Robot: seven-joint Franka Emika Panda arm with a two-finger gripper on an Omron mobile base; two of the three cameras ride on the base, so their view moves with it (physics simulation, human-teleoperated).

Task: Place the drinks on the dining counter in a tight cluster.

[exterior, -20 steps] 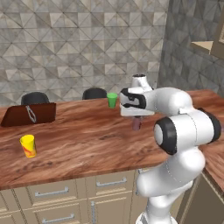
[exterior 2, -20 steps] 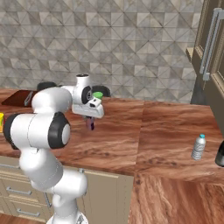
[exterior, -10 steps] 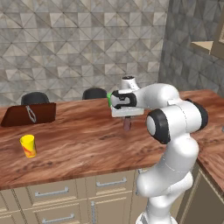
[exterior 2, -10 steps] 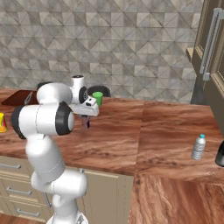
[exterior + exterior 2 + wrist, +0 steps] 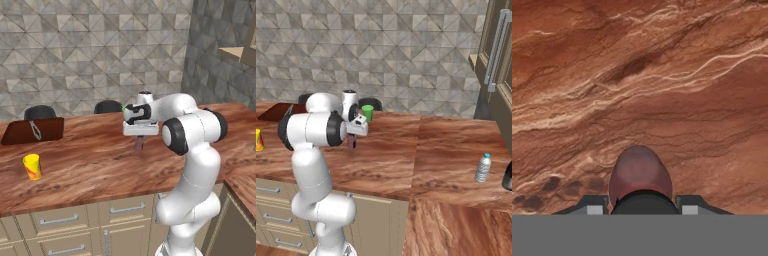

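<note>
The gripper [image 5: 140, 137] points straight down with its two fingers clamped on the short maroon-brown bottle [image 5: 640, 176], which hangs upright beneath the hand just above the dining counter [image 5: 95, 170], roughly midway across its depth. Behind the hand the white arm [image 5: 192, 131] folds back on itself, forearm level above the wood and elbow bulging toward the cabinets. Farther out, a green cup [image 5: 367, 112] stands behind the hand near the far edge, a yellow cup [image 5: 32, 166] and a dark brown board [image 5: 33, 130] sit well off to the left, and a clear water bottle [image 5: 483, 168] stands far right beside a dark bottle [image 5: 507, 177] at the frame's edge.
</note>
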